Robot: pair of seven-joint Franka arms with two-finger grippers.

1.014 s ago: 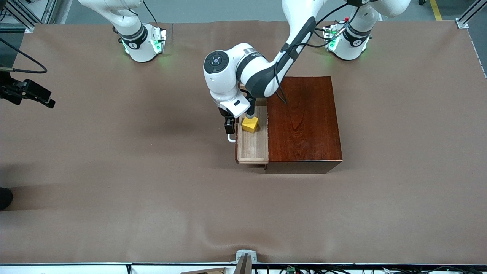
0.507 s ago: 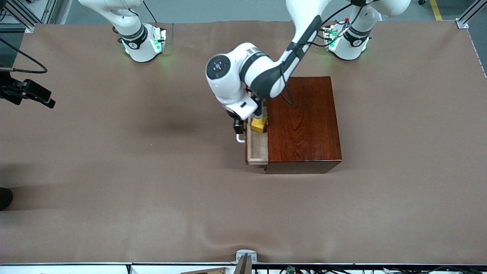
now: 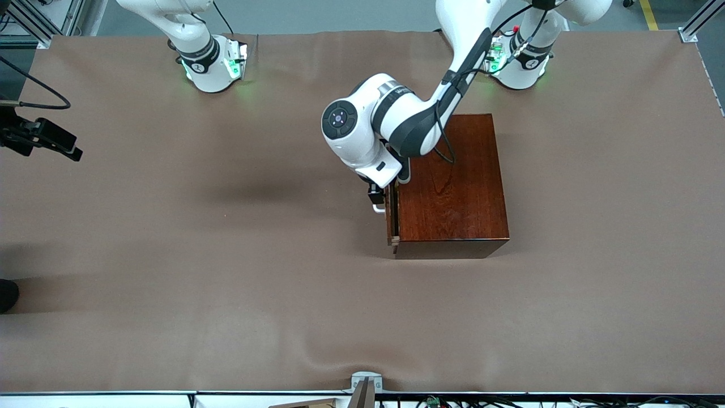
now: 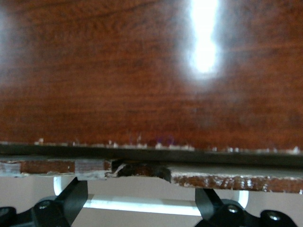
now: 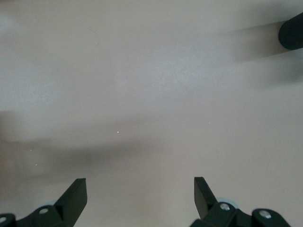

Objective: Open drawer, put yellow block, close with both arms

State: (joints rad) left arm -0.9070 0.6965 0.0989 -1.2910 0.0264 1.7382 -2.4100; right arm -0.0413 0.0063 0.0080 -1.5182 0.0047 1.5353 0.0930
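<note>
I've got the left gripper [image 3: 378,201] down at the drawer [image 3: 390,218], right at its white handle [image 3: 378,208]. In the left wrist view the fingers [image 4: 71,201] stand wide, one on each side of the handle bar [image 4: 142,204], parted and not clamped on it, so this reads to me as a push on the drawer front, not a pull.

The drawer shows only a thin sliver of pale wood along the edge of the wooden box [image 3: 450,184] that faces the right arm's end of the table. I'd call it nearly shut, with a small gap left to close.

The yellow block is nowhere in sight. My judgement is that it sits inside the drawer under the box top, but I can't confirm that from here.

The right gripper [image 5: 139,196] waits off near the table's edge at its own arm's end, over bare brown table [image 3: 226,255], jaws spread wide and holding nothing.

So, as I read it: opening is done, the block is most likely placed, and closing is almost finished. What's left is the last bit of travel until the front sits flush. The task asks for both arms on the close, and only the left is at the drawer now.
</note>
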